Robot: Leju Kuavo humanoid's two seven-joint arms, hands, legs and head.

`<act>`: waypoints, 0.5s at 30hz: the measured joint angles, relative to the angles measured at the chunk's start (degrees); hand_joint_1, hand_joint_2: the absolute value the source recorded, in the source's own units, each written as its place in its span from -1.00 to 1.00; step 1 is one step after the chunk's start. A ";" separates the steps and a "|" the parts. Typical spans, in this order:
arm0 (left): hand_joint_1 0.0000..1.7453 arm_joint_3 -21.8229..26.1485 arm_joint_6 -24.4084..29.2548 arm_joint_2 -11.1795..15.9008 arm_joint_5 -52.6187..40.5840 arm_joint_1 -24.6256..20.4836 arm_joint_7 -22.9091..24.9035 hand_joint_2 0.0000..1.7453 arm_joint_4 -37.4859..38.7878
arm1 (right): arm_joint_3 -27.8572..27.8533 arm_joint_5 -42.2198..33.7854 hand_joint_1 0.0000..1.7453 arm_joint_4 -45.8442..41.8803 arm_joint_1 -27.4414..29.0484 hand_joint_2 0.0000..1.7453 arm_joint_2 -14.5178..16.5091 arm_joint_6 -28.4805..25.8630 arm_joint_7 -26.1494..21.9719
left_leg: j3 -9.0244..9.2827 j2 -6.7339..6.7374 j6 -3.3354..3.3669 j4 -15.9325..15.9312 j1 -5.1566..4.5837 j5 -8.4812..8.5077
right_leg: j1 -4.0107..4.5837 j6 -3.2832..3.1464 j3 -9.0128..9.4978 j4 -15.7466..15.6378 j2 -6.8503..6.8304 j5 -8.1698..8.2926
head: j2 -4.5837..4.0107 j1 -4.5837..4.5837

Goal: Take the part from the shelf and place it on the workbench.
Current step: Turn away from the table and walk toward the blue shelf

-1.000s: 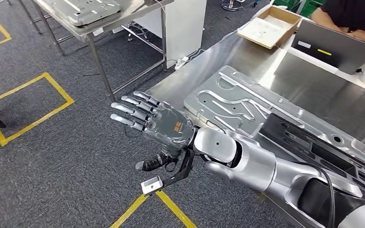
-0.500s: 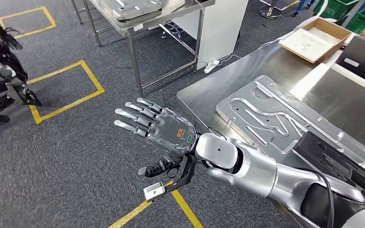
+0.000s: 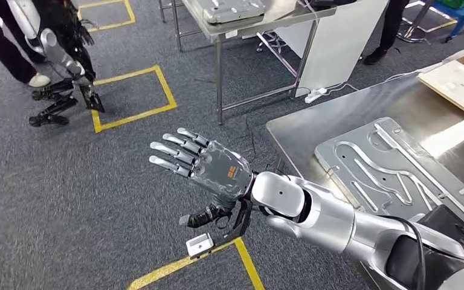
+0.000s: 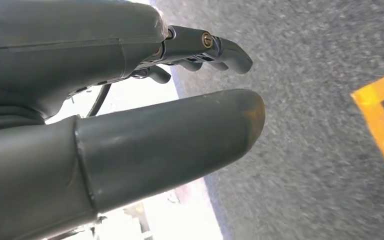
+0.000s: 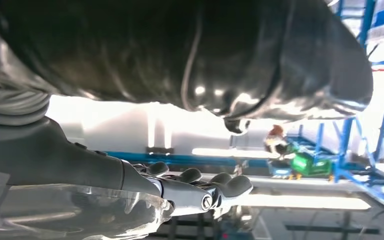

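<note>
Grey carpet with yellow tape below; my right robot hand (image 3: 208,169) hangs released, fingers spread. The flat grooved silver metal part (image 3: 393,169) lies right of it on the steel surface (image 3: 290,130) — I should withdraw clear.

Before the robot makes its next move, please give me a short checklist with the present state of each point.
1. Right hand free, fingers spread: ok.
2. Left hand free: cannot tell, the wrist view is too close.
3. Metal part lying flat on the workbench: ok.
4. Room on the bench beside the cardboard box: ok.
5. Way clear: not ok, another robot and a person's leg stand near.
</note>
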 joint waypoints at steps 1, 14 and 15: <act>-1.00 -0.01 0.00 0.00 0.00 0.02 0.00 -1.00 0.01 | 0.00 0.01 -1.00 0.00 0.00 -1.00 -0.02 0.00 -0.01 | -0.05 -0.68 0.48 0.01 -0.22 0.02 | 0.07 0.31 0.08 0.02 -0.48 -0.10 | 0.00 0.02; -1.00 -0.01 -0.01 0.11 0.01 -0.18 0.00 -1.00 0.07 | 0.00 -0.01 -1.00 -0.08 0.76 -1.00 -0.60 -0.07 -0.02 | -0.06 -9.28 2.01 -0.29 -0.24 0.62 | -0.71 0.43 -2.56 2.81 10.28 0.54 | 0.00 0.05; -1.00 -0.01 -0.02 0.10 0.02 -0.19 0.00 -1.00 0.10 | 0.00 -0.01 -1.00 -0.08 0.75 -1.00 -0.63 -0.08 -0.02 | -0.31 -9.92 1.72 -0.25 -0.10 0.73 | -0.66 0.33 -1.97 1.22 11.25 0.90 | 0.00 0.05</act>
